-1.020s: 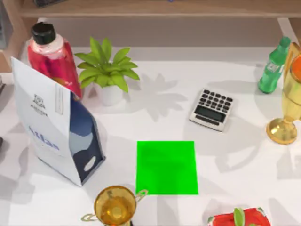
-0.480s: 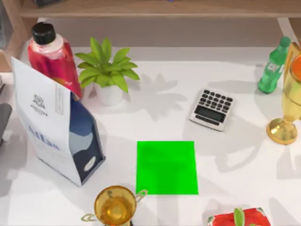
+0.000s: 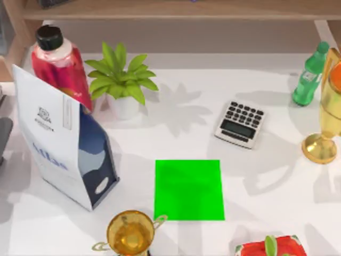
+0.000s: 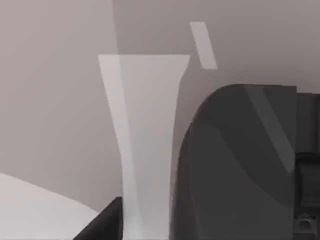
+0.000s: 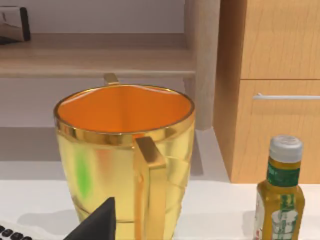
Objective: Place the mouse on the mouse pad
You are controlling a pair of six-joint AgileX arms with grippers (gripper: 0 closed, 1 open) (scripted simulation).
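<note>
A dark grey rounded shape (image 3: 4,138) now sits at the top view's left edge, beside the tall white and blue bag (image 3: 58,144). A second ago there was only a sliver of it there, and over the last half second it has barely shifted. I cannot tell from above whether it is the mouse or part of my left arm.

The left wrist view has a smooth, dark grey, rounded body close to the camera, which I take to be the mouse (image 4: 240,165). I cannot tell whether the left end effector is wide, narrow or holding it.

The mouse pad (image 3: 188,190) lies bare near the front middle of the tabletop (image 3: 266,176), well apart from that left edge. I judge the carry across has hardly begun.

My right arm is parked at the right, its camera facing the golden cup (image 5: 125,160); I cannot tell its end effector's state either.
</note>
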